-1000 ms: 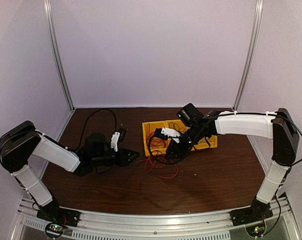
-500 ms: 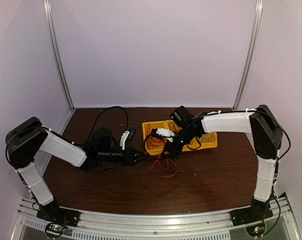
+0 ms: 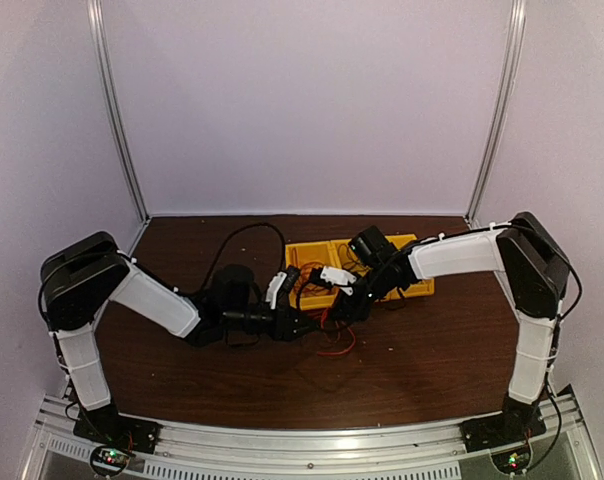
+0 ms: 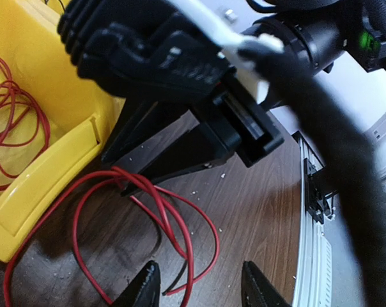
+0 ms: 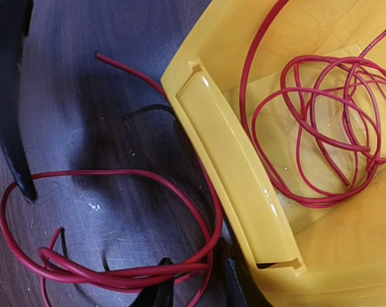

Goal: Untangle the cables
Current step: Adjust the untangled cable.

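**Red cable half in the bin, half on the desk, both end effectors hanging over the spill**

The red cable is lying in two lots right now. A loose coil of overlapping loops is sitting inside the yellow bin. The rest is sprawling in wide loops on the brown desk, right up against the bin's near corner. One cut end is poking out on the desk just beside that corner. A thin dark strand is also curling out by the corner. It's looking like the black cable, but I can't tell for sure.

The right end effector is hovering right at that corner with its fingertips pointing down at the desk. Its jaws are standing partly apart, and a bunch of red strands is running through the gap. The gap is looking far wider than the wire, so nothing is getting pinched as far as the wrist view shows. I can't tell whether the tips are brushing the strands.

The left end effector is reaching in from the left, low over the desk. Its jaws are also standing partly apart, released, with a couple of red loops passing between the fingertips and nothing clamped. In its wrist view the right one's black fingers are pointing down just beyond those loops, very near the wire.

From above, the two end effectors are sitting almost nose to nose at the bin's front-left corner. The bin itself is sitting toward the back middle of the desk.
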`<state>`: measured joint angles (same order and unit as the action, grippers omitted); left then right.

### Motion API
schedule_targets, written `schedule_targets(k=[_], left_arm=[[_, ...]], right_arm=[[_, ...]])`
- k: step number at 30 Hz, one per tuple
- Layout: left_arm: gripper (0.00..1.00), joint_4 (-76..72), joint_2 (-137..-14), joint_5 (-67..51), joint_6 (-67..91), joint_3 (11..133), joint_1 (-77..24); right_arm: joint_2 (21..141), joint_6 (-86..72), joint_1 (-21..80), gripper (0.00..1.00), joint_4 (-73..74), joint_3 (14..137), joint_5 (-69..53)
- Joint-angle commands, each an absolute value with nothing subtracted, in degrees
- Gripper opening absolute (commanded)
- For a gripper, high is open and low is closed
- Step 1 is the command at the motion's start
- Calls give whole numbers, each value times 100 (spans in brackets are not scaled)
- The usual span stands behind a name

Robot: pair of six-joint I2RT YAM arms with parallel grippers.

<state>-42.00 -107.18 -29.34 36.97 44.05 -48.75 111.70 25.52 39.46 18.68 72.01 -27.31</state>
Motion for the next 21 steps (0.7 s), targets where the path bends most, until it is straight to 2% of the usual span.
schedule_targets(k=[1, 5, 6, 9, 12, 15, 18, 21], left_arm=[[43, -4510, -11079, -2775, 3876, 4850, -4986], [39, -4358, -11222, -2841, 3846, 5083, -5000], [38, -4303, -11229, -2811, 3818, 5114, -4999], [31, -4306, -11252, -2796, 3737, 5138, -5001], [19, -4198, -11348, -2769, 3757, 5233, -4995], [16, -3953, -11459, -2647, 3787, 5370, -4998], [8, -3803, -11539, -2601, 3808, 5474, -4992], [1, -3844, -11491, -2580, 3832, 5378, -4992]], right_arm=[[10788, 2580, 3899, 22, 1348, 7043, -2972], [10622, 2520, 3898, 2, 1179, 6910, -3162], [10580, 2528, 3894, 0, 1145, 6879, -3179], [10535, 2528, 3902, 0, 1102, 6845, -3208], [10564, 2535, 3899, 0, 1186, 6860, -3217], [10534, 2515, 3885, 0, 1179, 6777, -3235], [10505, 2477, 3856, 0, 1220, 6759, -3251], [10428, 2449, 3801, 5, 1290, 6748, -3248]])
